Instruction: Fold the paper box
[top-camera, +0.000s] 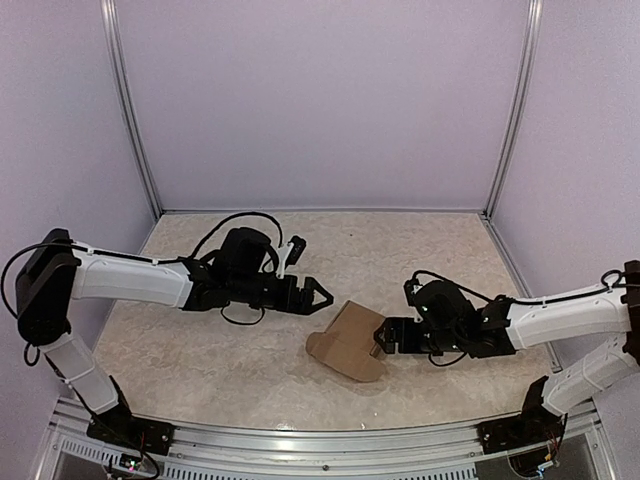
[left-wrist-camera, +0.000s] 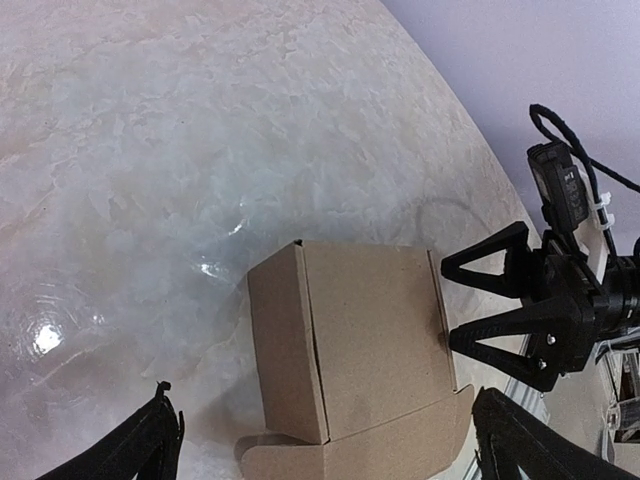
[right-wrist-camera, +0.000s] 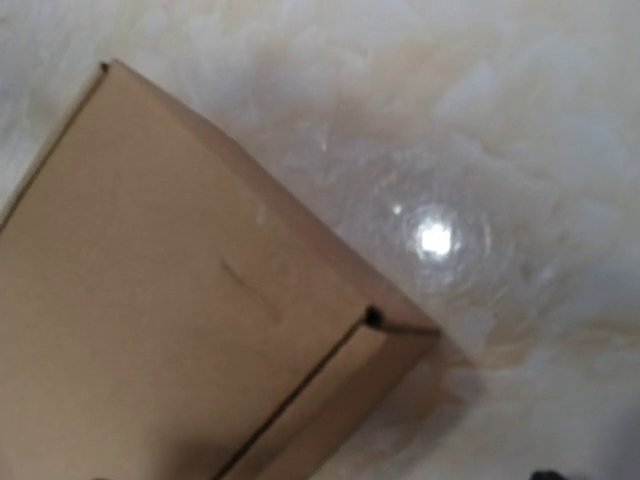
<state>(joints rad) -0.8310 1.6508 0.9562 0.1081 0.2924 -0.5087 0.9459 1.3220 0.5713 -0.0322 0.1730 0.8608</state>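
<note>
The box (top-camera: 347, 343) lies in the lower centre of the top view, on the worktop (top-camera: 190, 350) between the two arms. Its panels are raised into a low squarish form, while a rounded flap (left-wrist-camera: 262, 450) is seen sticking out flat (lower left in the left wrist view). The left hand (top-camera: 318, 293) is held open just up and left of the box, clear of it. The right hand (top-camera: 382, 337) is also spread open, its tips set at the box's right edge. Whether contact is made cannot be told, and nothing is gripped.

With neither hand holding it, the light card could be slid across the smooth worktop by a one-sided press, or the raised walls could be sprung apart. A panel could be crushed if a hand is closed across it and not along a crease. Open worktop is offered toward the top and left of the frame. Less is offered below, where the rail (top-camera: 300, 438) is near, and the hands are close together.
</note>
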